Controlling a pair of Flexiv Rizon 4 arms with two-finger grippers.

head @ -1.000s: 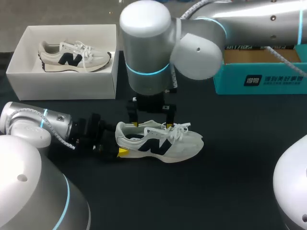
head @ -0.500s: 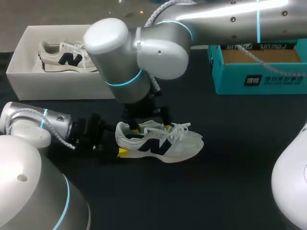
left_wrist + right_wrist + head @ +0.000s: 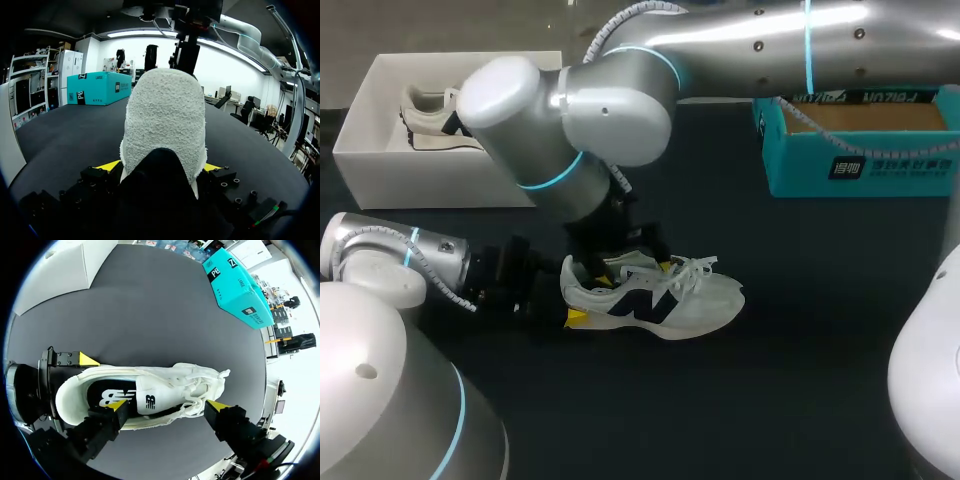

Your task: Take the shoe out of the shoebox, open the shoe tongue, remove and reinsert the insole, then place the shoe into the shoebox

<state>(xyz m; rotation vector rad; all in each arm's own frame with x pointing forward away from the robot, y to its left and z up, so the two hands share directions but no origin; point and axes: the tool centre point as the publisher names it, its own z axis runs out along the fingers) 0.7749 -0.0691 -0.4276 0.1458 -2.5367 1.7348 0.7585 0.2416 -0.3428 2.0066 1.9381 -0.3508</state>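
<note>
A white sneaker [image 3: 655,298] with a dark logo lies on its sole on the black table, toe to the right. My left gripper [image 3: 572,300] holds its heel from the left. In the left wrist view the fuzzy heel [image 3: 165,115] fills the gap between the yellow tips, which press on both sides. My right gripper [image 3: 625,262] hangs open just above the shoe's opening. In the right wrist view its tips [image 3: 166,405] straddle the sneaker [image 3: 165,385] near the tongue and laces, gripping nothing. The dark insole [image 3: 107,395] shows inside the shoe.
A white shoebox [image 3: 450,180] at the back left holds a second sneaker [image 3: 425,115], partly hidden by my right arm. A teal box [image 3: 860,150] stands at the back right. Bare black table lies in front of and to the right of the shoe.
My right arm's wrist has swung left and tilted over the shoe, while its gripper stayed above the shoe's opening. The left arm and the shoe have not moved.
</note>
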